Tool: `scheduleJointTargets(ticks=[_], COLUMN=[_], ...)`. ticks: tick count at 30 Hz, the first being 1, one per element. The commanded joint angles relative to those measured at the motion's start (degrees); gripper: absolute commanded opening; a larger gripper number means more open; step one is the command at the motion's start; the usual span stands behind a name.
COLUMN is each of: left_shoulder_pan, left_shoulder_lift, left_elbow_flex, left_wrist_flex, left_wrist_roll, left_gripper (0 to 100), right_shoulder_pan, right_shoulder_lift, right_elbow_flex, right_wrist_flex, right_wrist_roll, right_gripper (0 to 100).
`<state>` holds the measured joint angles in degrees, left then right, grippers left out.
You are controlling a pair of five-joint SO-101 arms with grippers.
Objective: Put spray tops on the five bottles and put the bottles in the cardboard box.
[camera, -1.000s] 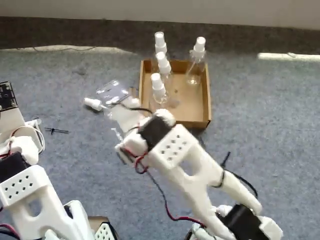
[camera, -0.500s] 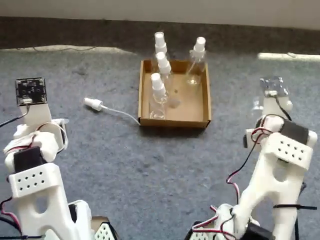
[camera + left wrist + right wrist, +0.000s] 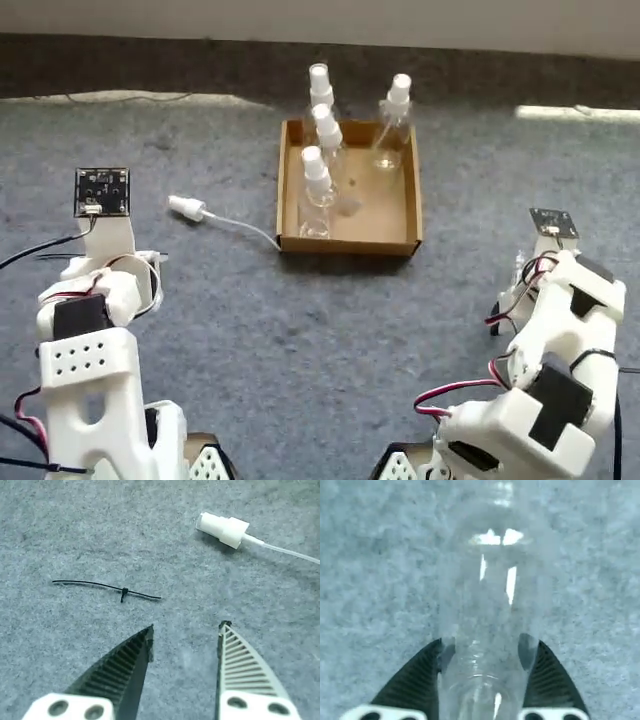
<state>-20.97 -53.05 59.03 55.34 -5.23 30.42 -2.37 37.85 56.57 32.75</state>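
The cardboard box [image 3: 410,215] sits at the middle back of the carpet, and several clear bottles [image 3: 318,195] with white spray tops stand in it. A loose white spray top [image 3: 187,207] with a thin tube lies on the carpet left of the box; the left wrist view has this spray top [image 3: 223,529] ahead of my left gripper [image 3: 186,632]. That gripper is open just above the carpet with nothing in it. My right gripper [image 3: 486,647] is opening around a clear bottle [image 3: 495,600] with no top, low over the carpet. The right arm [image 3: 560,300] stands right of the box.
A black cable tie [image 3: 107,588] lies on the grey carpet near my left gripper. The left arm [image 3: 85,320] stands at the front left. A dark strip and a pale wall run along the back, behind the box.
The right arm has swung from left of the box to the right side, carrying the topless bottle, and has come down low. The left arm has moved right towards the loose spray top.
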Motion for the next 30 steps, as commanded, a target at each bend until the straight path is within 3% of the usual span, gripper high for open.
scheduleJointTargets(ticks=[1, 9, 22, 30], left_shoulder_pan=[1.3, 1.4, 1.3, 1.3], left_shoulder_lift=[-0.4, -0.4, -0.4, -0.4], left_elbow_flex=[-0.4, -0.4, -0.4, -0.4], left_wrist_flex=[0.2, 0.2, 0.2, 0.2], left_wrist_roll=[0.6, 0.6, 0.6, 0.6], left_gripper=[20, 20, 20, 20], right_shoulder_pan=[0.9, 0.3, -7.8, -7.8], right_shoulder_lift=[0.7, 0.6, 1.9, 15.9], right_elbow_flex=[-2.4, -8.1, -30.0, -37.6], right_wrist_flex=[-0.5, 6.2, 11.5, 16.2], right_wrist_roll=[0.6, 0.3, -6.1, -5.8], right_gripper=[19.3, 31.9, 32.4, 32.4])
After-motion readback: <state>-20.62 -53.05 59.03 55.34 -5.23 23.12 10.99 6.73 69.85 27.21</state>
